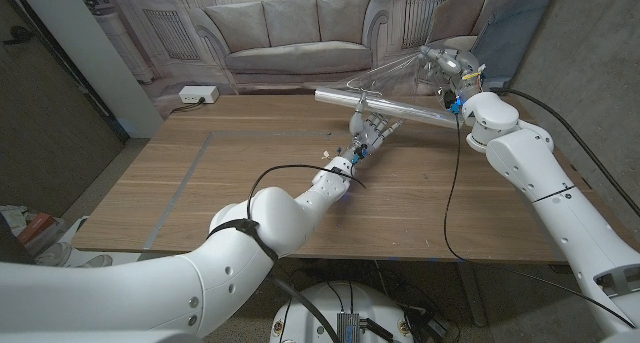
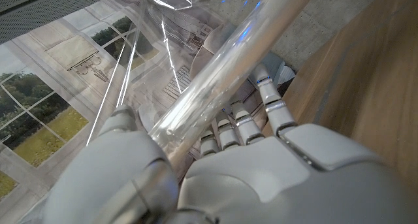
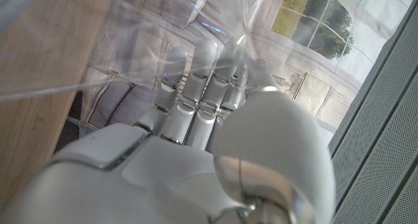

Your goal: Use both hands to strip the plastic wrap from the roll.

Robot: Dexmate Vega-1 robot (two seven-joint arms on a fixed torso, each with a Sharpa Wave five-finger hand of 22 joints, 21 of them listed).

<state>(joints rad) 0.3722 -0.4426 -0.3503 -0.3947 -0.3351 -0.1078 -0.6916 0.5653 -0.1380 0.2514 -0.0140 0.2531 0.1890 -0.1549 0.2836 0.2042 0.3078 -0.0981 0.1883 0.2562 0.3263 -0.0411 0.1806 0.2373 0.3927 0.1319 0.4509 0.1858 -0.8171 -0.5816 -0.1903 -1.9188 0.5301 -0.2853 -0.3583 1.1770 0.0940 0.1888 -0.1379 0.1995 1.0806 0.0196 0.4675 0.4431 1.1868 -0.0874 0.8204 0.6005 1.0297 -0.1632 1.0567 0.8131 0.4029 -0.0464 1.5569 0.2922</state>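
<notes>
**Stripping Wrap: Pull-Off Step in Progress**

Supporting the long, silvery roll of clear plastic wrap [image 1: 395, 107] above the far side of the wooden table [image 1: 200, 183], the left hand [image 1: 368, 135] is just starting to close on it near mid-length; the left wrist view shows the fingers [image 2: 238, 119] and thumb still open around the glossy tube [image 2: 222, 74]. The right hand [image 1: 447, 65], raised beyond the roll's right end, pinches a bunched sheet of transparent film [image 1: 395, 75]; in the right wrist view the fingers [image 3: 196, 80] close together on gathered film [image 3: 245, 38].

Judged step: film is being drawn off, and a loose sheet spans from roll to right hand. The next move probably calls for the right hand to pull farther away while the left hand keeps the roll steady, letting it unwind. Risk: thin film may tear or slip from the pinch.
</notes>
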